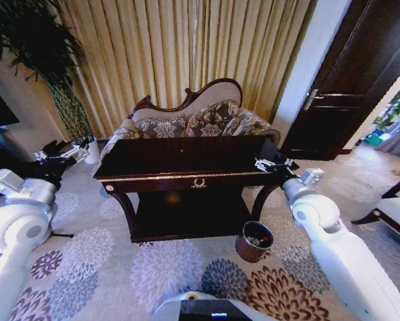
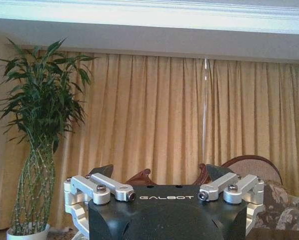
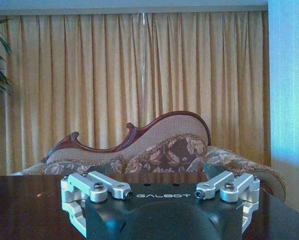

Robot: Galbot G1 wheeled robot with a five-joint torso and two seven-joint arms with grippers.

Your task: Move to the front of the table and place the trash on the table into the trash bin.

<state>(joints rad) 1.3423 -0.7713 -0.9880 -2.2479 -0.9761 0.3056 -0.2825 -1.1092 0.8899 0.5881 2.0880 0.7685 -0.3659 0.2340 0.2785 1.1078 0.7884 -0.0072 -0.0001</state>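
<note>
The dark glossy table [image 1: 186, 155] with gold trim stands straight ahead, in front of me. A tiny orange scrap of trash [image 3: 38, 194] lies on its top. The reddish-brown trash bin [image 1: 253, 242] sits on the carpet by the table's right front leg, with pale bits inside. My right gripper [image 1: 270, 164] hovers open over the table's right end, nothing between its fingers; the right wrist view has the right gripper [image 3: 157, 172] low over the tabletop [image 3: 19, 205]. My left gripper [image 1: 69, 152] is raised off the table's left end, open and empty. In the left wrist view the left gripper [image 2: 157, 172] faces the curtain.
A carved sofa [image 1: 186, 120] stands close behind the table. A tall plant in a white pot [image 1: 91, 152] is at the back left, near my left gripper. A dark door [image 1: 347, 80] and a chair [image 1: 394, 210] lie to the right. Floral carpet [image 1: 160, 267] is open in front.
</note>
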